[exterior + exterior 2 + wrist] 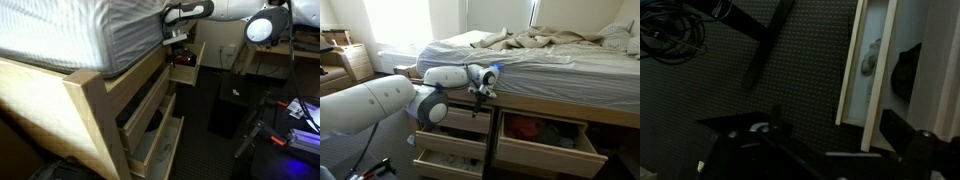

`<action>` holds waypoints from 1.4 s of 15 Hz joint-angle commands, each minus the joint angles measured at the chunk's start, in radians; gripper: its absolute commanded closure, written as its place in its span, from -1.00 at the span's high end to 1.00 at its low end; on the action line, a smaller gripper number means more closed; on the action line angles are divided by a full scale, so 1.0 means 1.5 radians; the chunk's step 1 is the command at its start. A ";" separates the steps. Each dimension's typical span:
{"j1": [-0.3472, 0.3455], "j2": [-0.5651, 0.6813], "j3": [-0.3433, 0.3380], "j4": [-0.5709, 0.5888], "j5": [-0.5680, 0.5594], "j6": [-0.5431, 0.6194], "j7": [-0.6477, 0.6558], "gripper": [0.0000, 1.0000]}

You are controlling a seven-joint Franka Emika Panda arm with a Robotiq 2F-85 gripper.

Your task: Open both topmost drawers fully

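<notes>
Dark carpet (790,60) lies beside the bed (550,62) with its rumpled bedding. Under the mattress, one of the topmost drawers (546,158) stands pulled out, holding red cloth (525,127). The gripper (480,92) hangs just above the other, its fingers spread and holding nothing.

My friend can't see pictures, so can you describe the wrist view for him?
Looking down at a dark floor, the robot's open hand hangs beside a pale wooden drawer that stands open on the right. Black cables lie at top left.
</notes>
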 commanded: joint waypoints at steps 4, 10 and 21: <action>-0.003 -0.007 0.004 -0.014 -0.001 0.012 -0.019 1.00; 0.043 0.003 -0.028 -0.012 -0.029 0.049 0.120 1.00; -0.007 -0.012 0.020 -0.016 0.017 -0.021 0.000 1.00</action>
